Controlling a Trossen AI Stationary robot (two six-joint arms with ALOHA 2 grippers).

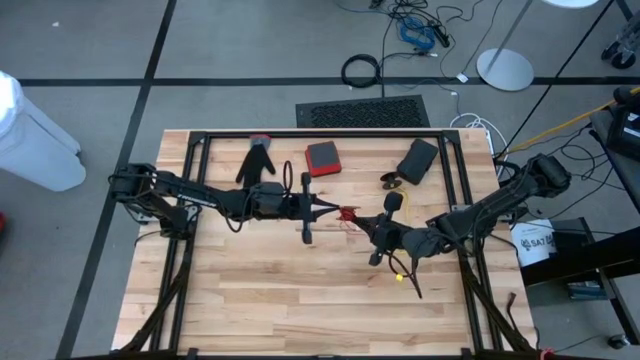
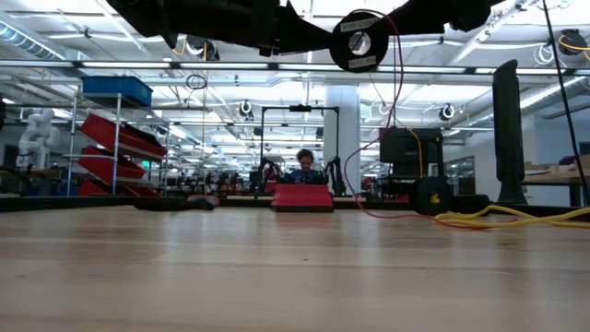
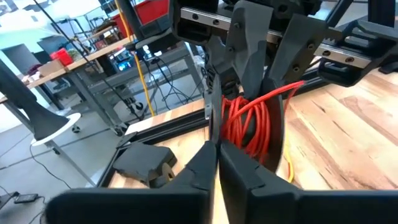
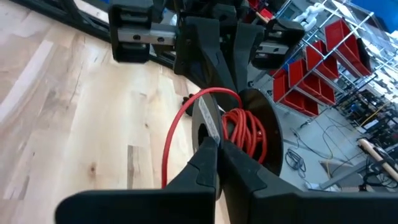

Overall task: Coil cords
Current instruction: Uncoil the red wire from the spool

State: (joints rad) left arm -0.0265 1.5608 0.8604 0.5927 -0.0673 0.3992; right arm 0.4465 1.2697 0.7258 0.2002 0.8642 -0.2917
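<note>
Two grippers meeting mid-frame above the table: left gripper (image 1: 322, 208) pinching the red cord (image 3: 249, 121) bundle, right gripper (image 1: 366, 222) pinching it too. Yellow cord (image 1: 404, 274) lying lower right. Likely risk: loops springing loose if either pinch slackens.

We are seeing both arms meeting over the middle of the table (image 1: 250, 300), the left gripper (image 1: 335, 211) just left of the right gripper (image 1: 368, 226), a cord bundle (image 1: 349, 214) sitting between them. Behind them are lying a glove (image 1: 258, 160), a box (image 1: 322, 157) and a case (image 1: 417, 160), left to right. Another cord (image 1: 405, 272) is trailing in front of the right arm.
</note>
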